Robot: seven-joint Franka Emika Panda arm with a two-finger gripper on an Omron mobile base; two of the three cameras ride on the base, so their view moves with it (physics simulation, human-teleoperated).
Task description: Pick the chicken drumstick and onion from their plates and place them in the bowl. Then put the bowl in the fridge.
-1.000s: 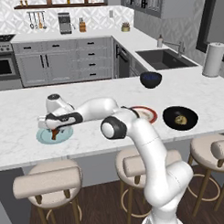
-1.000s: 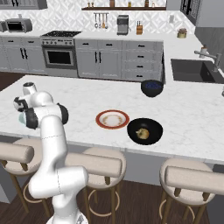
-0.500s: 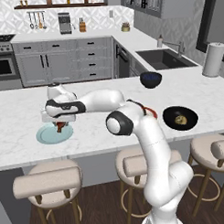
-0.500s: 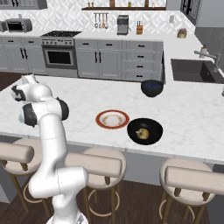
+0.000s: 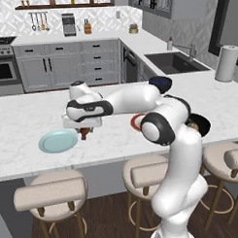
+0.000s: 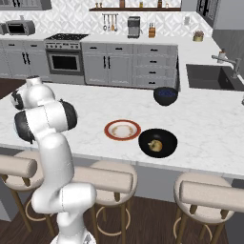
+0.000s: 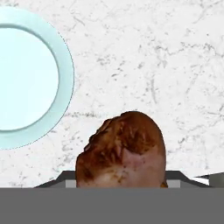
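Light blue plate (image 5: pixel 57 141) lies bare on the counter (image 5: pixel 24 119); at its 3 o'clock the gripper (image 5: pixel 84 133) holds the chicken drumstick (image 5: pixel 84 134) clamped, raised above the marble; further right, the red-rimmed plate (image 6: pixel 122 129), then the bowl (image 6: pixel 157 142) containing the onion (image 6: pixel 154 145)

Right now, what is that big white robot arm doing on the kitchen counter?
The gripper is holding the chicken drumstick above the marble counter, beside the light blue plate, which is bare. The onion sits in the dark bowl, next to the red-rimmed plate. The drumstick probably goes into that bowl next.
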